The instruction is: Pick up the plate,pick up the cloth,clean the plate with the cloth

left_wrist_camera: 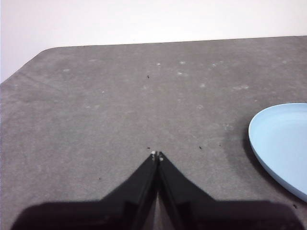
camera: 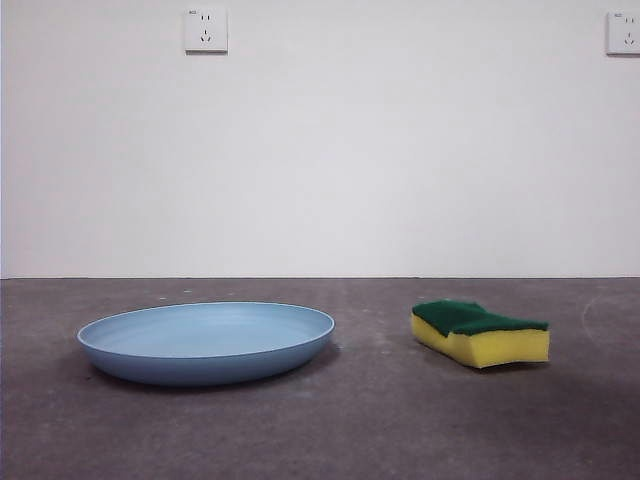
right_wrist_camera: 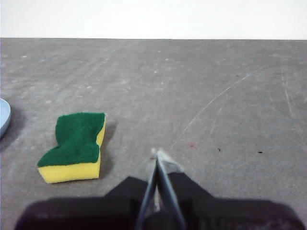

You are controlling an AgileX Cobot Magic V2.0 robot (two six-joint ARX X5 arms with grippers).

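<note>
The light-blue plate lies flat on the dark grey table at the left in the front view. Its edge also shows in the left wrist view. The cloth, a yellow sponge with a green top, lies flat to the right of the plate; it shows in the right wrist view. My left gripper is shut and empty, above bare table beside the plate. My right gripper is shut and empty, above bare table beside the sponge. Neither gripper shows in the front view.
The grey table ends at a white wall with two sockets. The table's rounded corner shows in the left wrist view. A sliver of the plate shows in the right wrist view.
</note>
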